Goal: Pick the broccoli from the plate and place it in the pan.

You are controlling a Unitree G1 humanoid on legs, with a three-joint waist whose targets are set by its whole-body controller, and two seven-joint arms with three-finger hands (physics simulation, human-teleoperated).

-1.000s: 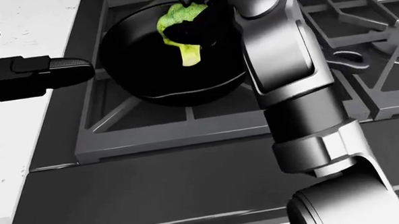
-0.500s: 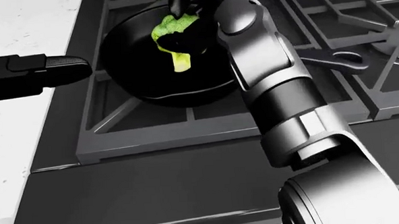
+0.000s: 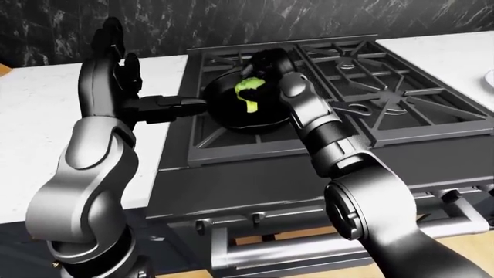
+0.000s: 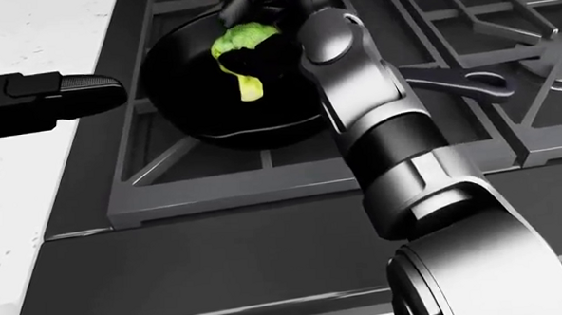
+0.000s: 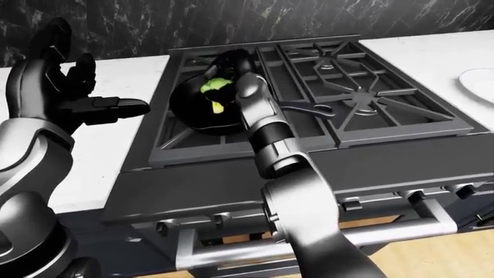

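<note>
The green broccoli (image 4: 241, 44) is over the inside of the black pan (image 4: 188, 97), which sits on the stove's left burner. Its pale stem points down toward the pan's floor. My right hand (image 3: 261, 66) reaches over the pan from the right, its dark fingers closed round the broccoli's head. I cannot tell whether the broccoli touches the pan. My left hand (image 3: 116, 61) is raised open above the white counter left of the stove, one finger (image 4: 60, 96) pointing toward the pan. The white plate (image 5: 479, 81) shows at the right edge.
The pan's handle (image 4: 458, 82) lies to the right across the grate (image 3: 370, 92) of the gas stove. White counters (image 3: 39, 110) flank the stove and a dark marble wall (image 5: 231, 23) runs along the top. Oven knobs and a bar handle (image 5: 324, 237) are below.
In the head view my right forearm has swung left and toward the top. The broccoli has shifted slightly left with it, over the pan. The left hand has barely moved.
</note>
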